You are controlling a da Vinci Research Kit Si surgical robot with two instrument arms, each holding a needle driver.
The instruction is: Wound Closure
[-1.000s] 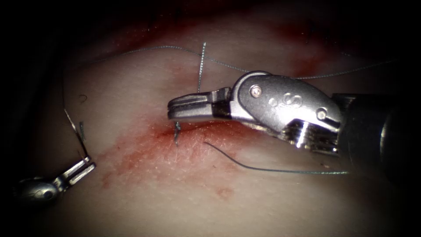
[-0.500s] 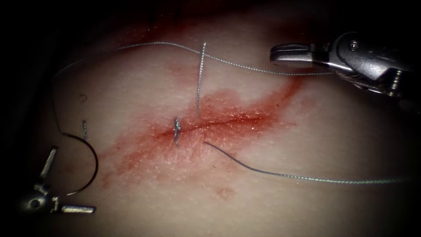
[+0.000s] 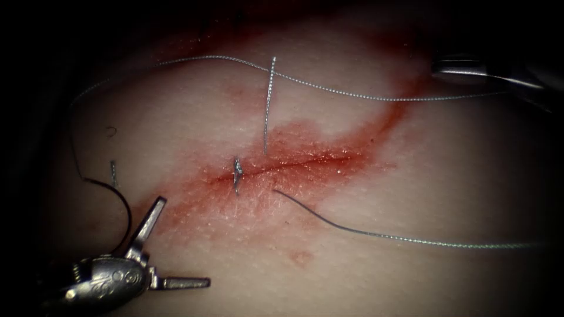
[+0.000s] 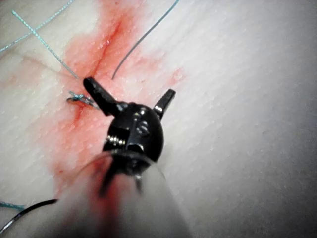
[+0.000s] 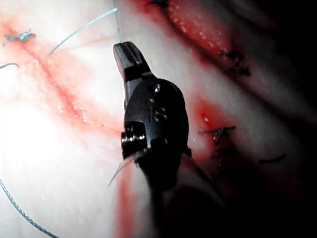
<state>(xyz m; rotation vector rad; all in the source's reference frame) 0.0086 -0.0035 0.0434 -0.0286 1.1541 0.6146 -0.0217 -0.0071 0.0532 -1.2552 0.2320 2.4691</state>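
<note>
The cut (image 3: pixel 305 161) runs across the tissue (image 3: pixel 364 270) in a patch of red fluid, with a knotted stitch (image 3: pixel 237 173) at its left end. My left tool (image 3: pixel 184 242) sits at the lower left of the cut, its jaws spread wide and holding nothing. The curved needle (image 3: pixel 120 202) lies free on the tissue just left of that tool, not in the tissue. My right tool (image 3: pixel 440 66) is at the far upper right, jaws shut and holding nothing. The left tool (image 4: pixel 131 94) stands open near the knot (image 4: pixel 79 98). The right tool (image 5: pixel 128 57) shows shut.
A long thread (image 3: pixel 329 89) crosses above the cut, from the needle side toward the right tool. One thread tail (image 3: pixel 268 105) stands up from the cut, and another (image 3: pixel 364 232) trails off to the right. Older stitched cuts (image 5: pixel 223 131) lie beyond the right tool.
The left tool let go of the needle, opened wide and moved right toward the cut. The right tool drew back from over the knot to the upper right.
</note>
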